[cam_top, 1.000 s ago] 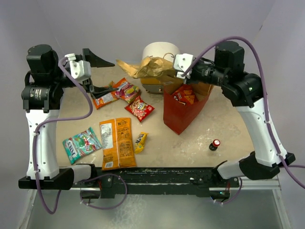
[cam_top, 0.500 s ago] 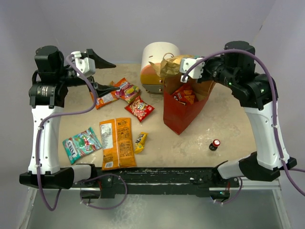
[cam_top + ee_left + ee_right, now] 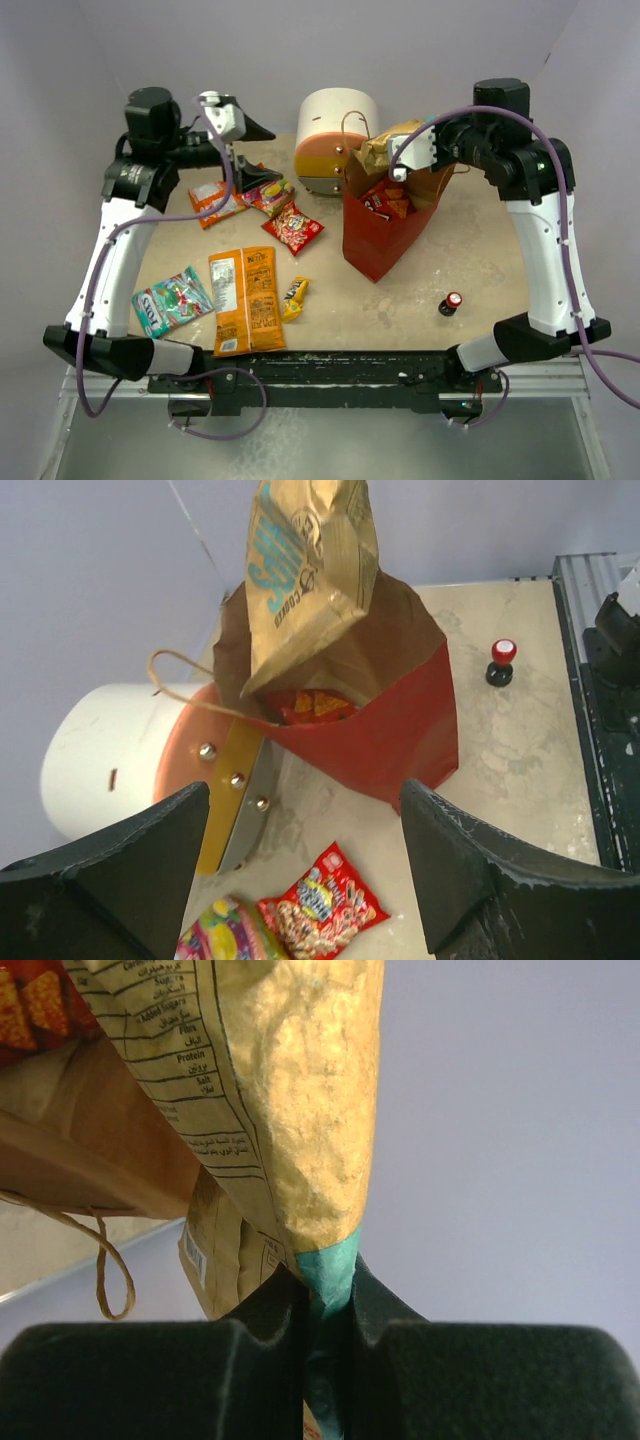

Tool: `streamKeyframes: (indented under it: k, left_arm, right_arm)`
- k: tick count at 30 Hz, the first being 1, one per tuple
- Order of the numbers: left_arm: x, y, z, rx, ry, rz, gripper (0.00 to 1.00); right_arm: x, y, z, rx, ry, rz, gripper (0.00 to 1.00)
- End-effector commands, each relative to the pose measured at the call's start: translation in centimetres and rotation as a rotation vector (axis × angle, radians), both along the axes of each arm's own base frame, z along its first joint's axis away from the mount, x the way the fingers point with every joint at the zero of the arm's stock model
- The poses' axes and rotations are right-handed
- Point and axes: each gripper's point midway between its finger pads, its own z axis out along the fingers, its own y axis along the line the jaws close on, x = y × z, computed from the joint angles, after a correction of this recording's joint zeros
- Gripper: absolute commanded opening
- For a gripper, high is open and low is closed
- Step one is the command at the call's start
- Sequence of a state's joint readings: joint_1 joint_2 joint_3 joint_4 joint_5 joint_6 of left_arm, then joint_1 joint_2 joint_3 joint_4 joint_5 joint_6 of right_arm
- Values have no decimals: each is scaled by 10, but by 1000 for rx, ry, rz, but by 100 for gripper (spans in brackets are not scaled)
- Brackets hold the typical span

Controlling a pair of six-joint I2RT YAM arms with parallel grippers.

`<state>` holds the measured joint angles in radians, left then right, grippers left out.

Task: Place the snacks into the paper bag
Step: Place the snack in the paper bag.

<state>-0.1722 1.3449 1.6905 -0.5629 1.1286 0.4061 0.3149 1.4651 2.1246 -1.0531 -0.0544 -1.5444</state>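
Hovering with jaws apart, the left gripper [image 3: 261, 153] has small red crinkly packets [image 3: 322, 912] well below it. The right gripper [image 3: 325, 1282] is clamped on the teal seam of a tan crinkly chip bag [image 3: 305, 575], which dips into the tall red-sided brown paper bag [image 3: 395, 735] below. I would lower it deeper before releasing.

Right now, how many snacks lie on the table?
6: teal candy bag, orange chip bag, yellow bar nearest; orange packet, colorful packet, red packet by left gripper, possibly hiding more.

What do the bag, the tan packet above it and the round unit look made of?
Bag: matte kraft paper, brown inside, red outside, creased. Tan packet: likely crinkly plastic film, slightly glossy. Round unit: probably smooth plastic, white and orange, with shiny studs.
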Motion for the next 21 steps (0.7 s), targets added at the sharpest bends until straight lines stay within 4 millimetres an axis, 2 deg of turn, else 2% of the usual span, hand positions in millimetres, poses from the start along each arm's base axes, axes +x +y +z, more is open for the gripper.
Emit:
streamKeyframes:
  k: [1,5,8,11,17,21]
  left_arm:
    - [11,-35,5,5,-27,-2,81]
    - [8,-83,2,29,-48,-76,84]
    - [5,-123,-7,63,-64,-131,87]
    - [2,-151,-11,72,-69,-179,89]
    - [6,-190,-29,65,-18,-198,93]
    - [0,-199,-37,45,55,-240,82]
  right_arm:
    - [-4,3,10,-91,-52,79,0]
    - [-6,2,5,-124,-32,96,0]
    - [-7,3,-3,-136,-5,106,0]
    - [-6,4,-5,-128,4,108,0]
    - [-3,9,-8,-125,15,128,0]
    - [5,11,-4,-128,-35,127,0]
